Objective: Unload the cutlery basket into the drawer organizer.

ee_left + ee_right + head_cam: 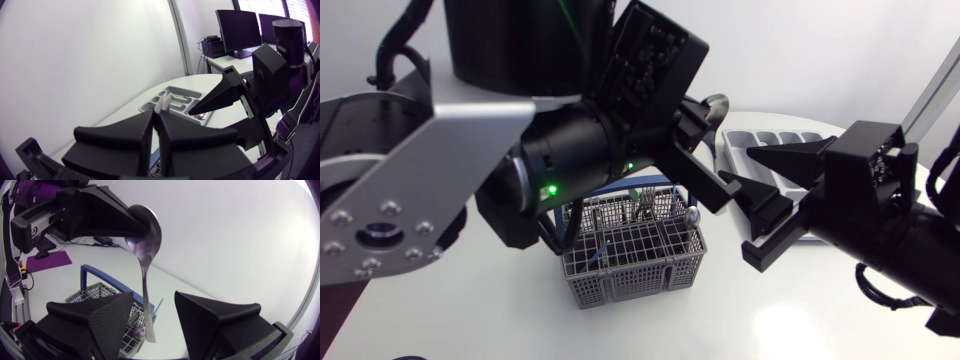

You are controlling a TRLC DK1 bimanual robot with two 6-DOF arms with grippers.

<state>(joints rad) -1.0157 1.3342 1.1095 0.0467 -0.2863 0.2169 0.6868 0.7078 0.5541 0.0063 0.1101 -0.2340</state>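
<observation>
Your left gripper point(156, 115) clamps a spoon point(144, 240) by its bowl, clear of the cutlery basket point(635, 250); your right gripper's point(153, 297) 2 fingers gape either side of the handle.

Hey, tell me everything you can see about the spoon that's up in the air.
The spoon is plain, shiny silver metal, with an oval bowl and a slim handle that widens at its end. It hangs nearly upright, bowl uppermost, lifted clear of the cutlery basket. The left gripper is shut on its bowl. The handle runs down between the open fingers of the right gripper, which do not appear to touch it.
</observation>
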